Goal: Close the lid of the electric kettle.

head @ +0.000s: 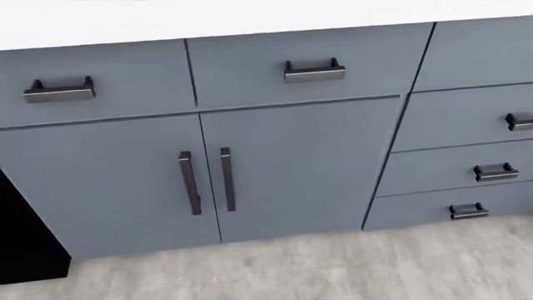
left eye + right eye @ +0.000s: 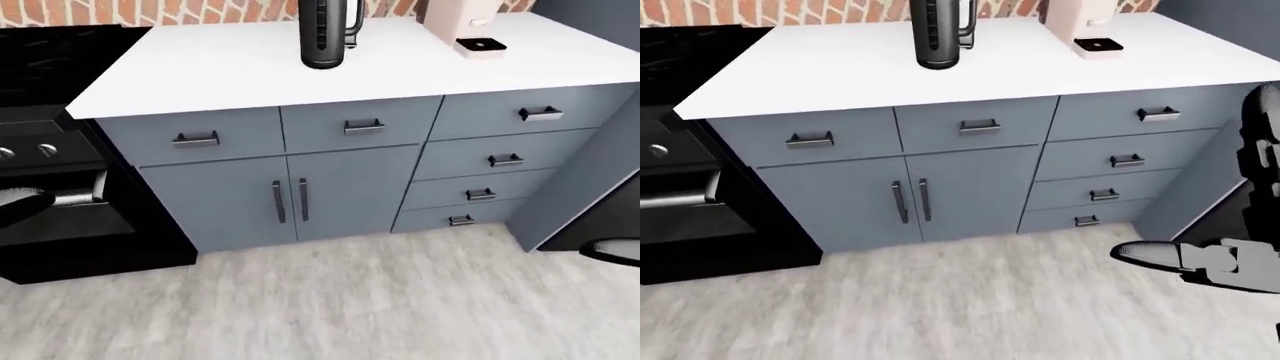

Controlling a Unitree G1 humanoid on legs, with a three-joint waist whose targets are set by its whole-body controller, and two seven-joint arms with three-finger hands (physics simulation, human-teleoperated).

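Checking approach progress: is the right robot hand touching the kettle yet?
Apart. The right-eye view shows the right robot hand low at the right edge over the floor, while the kettle stands on the counter at the top, with cabinet fronts between them.

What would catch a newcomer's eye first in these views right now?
The black electric kettle stands at the top of the left-eye view on the white counter, its lid cut off by the frame. Grey cabinets fill the middle, and a black stove sits at left.
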